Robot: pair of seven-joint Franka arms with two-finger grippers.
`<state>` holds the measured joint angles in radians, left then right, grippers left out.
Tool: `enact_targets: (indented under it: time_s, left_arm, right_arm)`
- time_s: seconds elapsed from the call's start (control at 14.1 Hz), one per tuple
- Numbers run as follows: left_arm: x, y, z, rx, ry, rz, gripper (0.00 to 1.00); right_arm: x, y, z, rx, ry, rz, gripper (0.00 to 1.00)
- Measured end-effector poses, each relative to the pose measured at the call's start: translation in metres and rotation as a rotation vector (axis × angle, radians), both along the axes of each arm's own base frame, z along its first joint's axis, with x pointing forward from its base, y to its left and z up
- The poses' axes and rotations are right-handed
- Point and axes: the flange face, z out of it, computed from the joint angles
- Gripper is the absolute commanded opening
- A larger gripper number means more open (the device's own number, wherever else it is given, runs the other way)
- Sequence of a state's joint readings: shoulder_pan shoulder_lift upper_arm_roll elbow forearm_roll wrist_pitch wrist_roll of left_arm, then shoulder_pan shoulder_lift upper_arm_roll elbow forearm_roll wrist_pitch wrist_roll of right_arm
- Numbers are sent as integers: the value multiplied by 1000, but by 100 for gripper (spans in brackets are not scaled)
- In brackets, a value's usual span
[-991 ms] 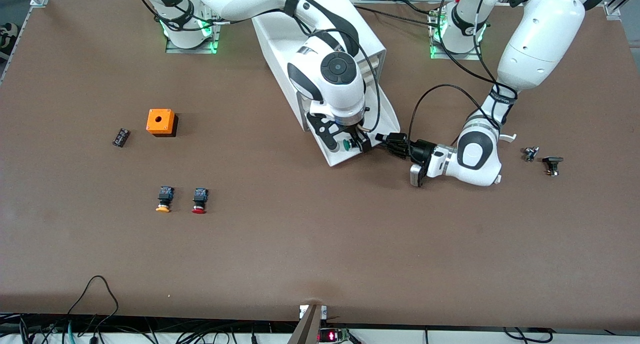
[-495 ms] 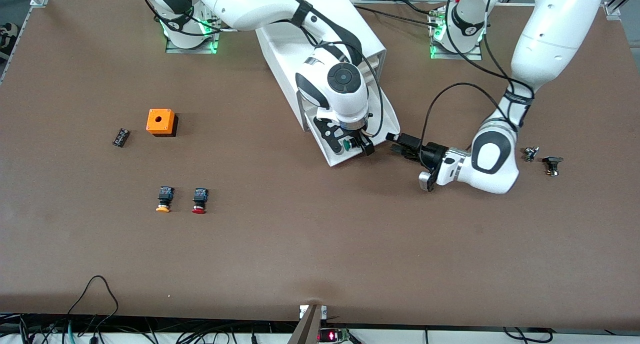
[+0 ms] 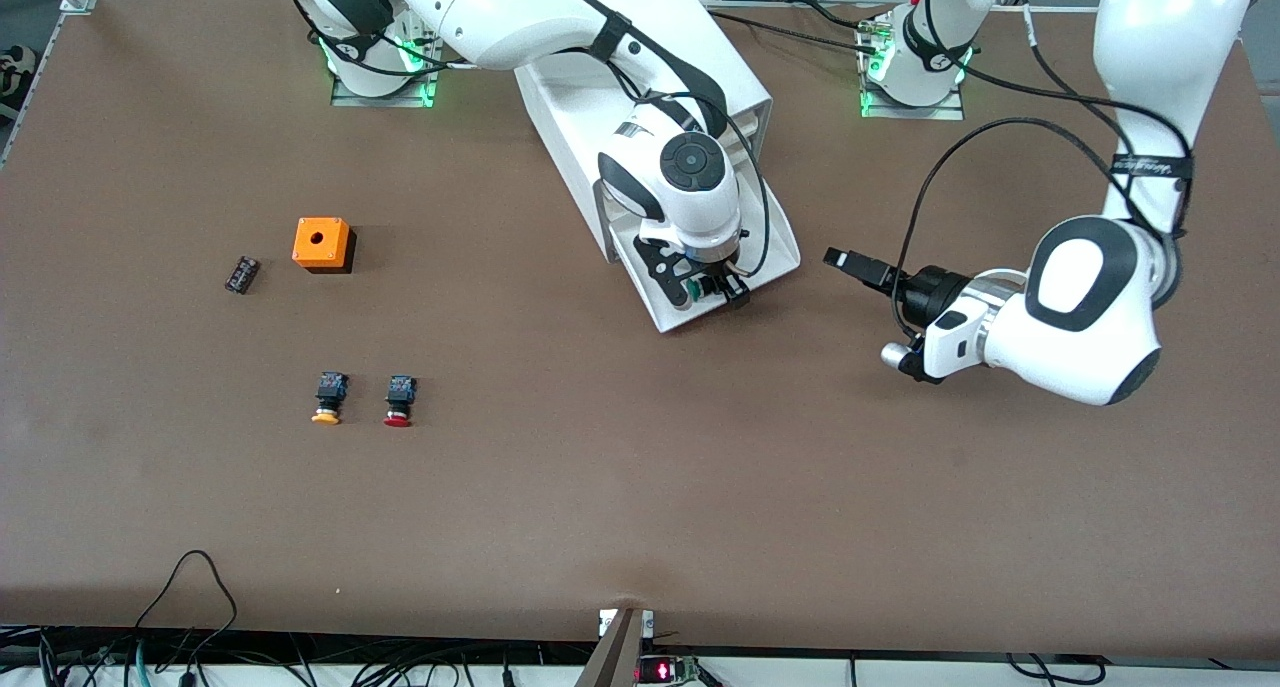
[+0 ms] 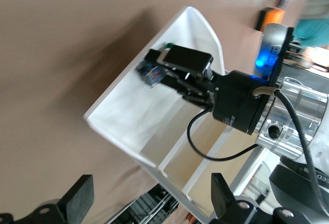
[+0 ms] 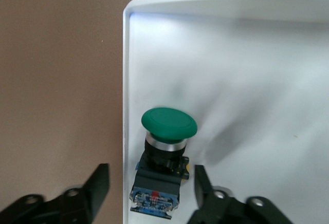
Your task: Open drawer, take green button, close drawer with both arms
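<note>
Button: the green-capped button lies in the open drawer, near the drawer's front corner that is nearest the front camera, cap pointing away from my right wrist.
Right gripper: my right gripper is down in the drawer with a finger on each side of the button's boxy body; the fingers stand apart from it, not yet clamped.
Left gripper: my left gripper hangs over bare table beside the drawer front, toward the left arm's end, fingers spread wide and holding nothing.
Drawer: pulled out of the white cabinet, which stands near the table's edge where my bases are; its white rim runs close along one side of the button.
In the way: the drawer wall just beside the button; my right wrist covers most of the drawer from above.
Other things: a yellow-capped button and a red-capped button side by side, an orange box and a small black part, all toward the right arm's end.
Open room: the table toward its front-camera edge is broad brown surface.
</note>
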<state>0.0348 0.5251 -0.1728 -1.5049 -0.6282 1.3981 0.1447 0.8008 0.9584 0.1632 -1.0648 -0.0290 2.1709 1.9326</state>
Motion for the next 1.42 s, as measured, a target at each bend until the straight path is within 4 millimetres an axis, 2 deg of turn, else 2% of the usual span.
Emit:
enact_targets:
  time_s: [0.21, 0.42, 0.64, 0.85, 1.06, 1.27, 1.42]
  left_arm:
    - [4, 2, 47, 213, -52, -34, 100]
    - [5, 6, 83, 412, -169, -108, 100]
    - [5, 6, 108, 577, -257, -176, 100]
    - [17, 13, 119, 597, -329, -142, 100]
    - [25, 22, 118, 623, -354, -90, 100]
    - [32, 20, 110, 660, -370, 14, 99]
    - [33, 10, 94, 684, -398, 104, 99]
  right_arm:
    - [1, 0, 1, 1, -3, -1, 0]
    - [2, 0, 2, 2, -4, -2, 0]
    - [7, -1, 14, 2, -18, 18, 0]
    - [19, -9, 43, -16, -45, 131, 0]
    - [43, -41, 84, -59, -61, 331, 0]
    - [87, -101, 122, -74, -62, 499, 0]
    - [116, -146, 134, -75, -52, 645, 0]
